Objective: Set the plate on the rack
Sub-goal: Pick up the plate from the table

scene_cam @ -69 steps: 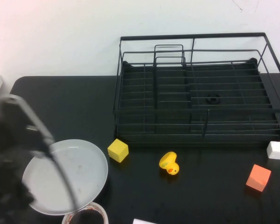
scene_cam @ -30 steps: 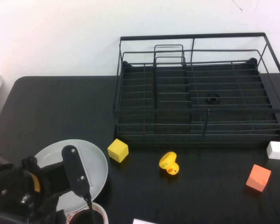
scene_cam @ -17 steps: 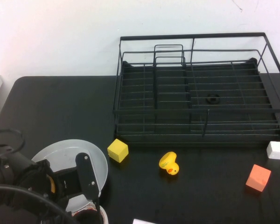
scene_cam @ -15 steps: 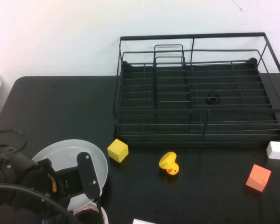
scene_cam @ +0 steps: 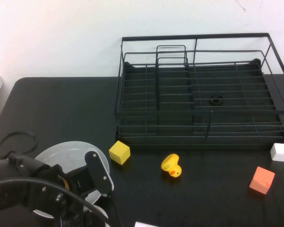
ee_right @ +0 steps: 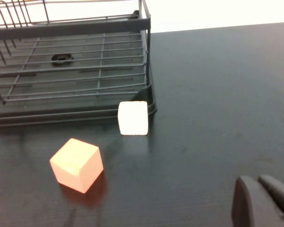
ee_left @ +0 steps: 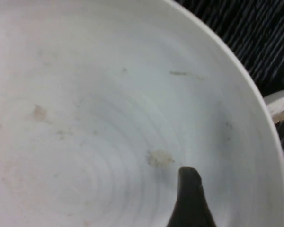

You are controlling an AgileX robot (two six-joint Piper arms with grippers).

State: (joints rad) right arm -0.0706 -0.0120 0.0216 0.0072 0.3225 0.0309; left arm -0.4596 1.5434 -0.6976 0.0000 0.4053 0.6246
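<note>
The plate (scene_cam: 61, 152), round and pale grey-white, lies flat on the black table at the front left. It fills the left wrist view (ee_left: 109, 118). My left gripper (scene_cam: 97, 177) hangs low over the plate's right part, open. Only one dark fingertip (ee_left: 189, 178) shows, over the plate's inside near the rim; the other is out of view. The black wire rack (scene_cam: 199, 94) stands at the back right and holds nothing. My right gripper (ee_right: 259, 198) is shut and empty, over the table to the right of the rack (ee_right: 75, 61), outside the high view.
A yellow block (scene_cam: 119, 152) and a rubber duck (scene_cam: 171, 165) lie in front of the rack. An orange block (scene_cam: 262, 179) and a white block (scene_cam: 280, 152) lie at the right, also in the right wrist view (ee_right: 76, 164) (ee_right: 133, 117). A pale ring (ee_left: 280, 105) touches the plate's rim.
My left arm has come down over the plate, and its gripper has shifted right toward the plate's right rim. The plate and the blocks have not moved.
</note>
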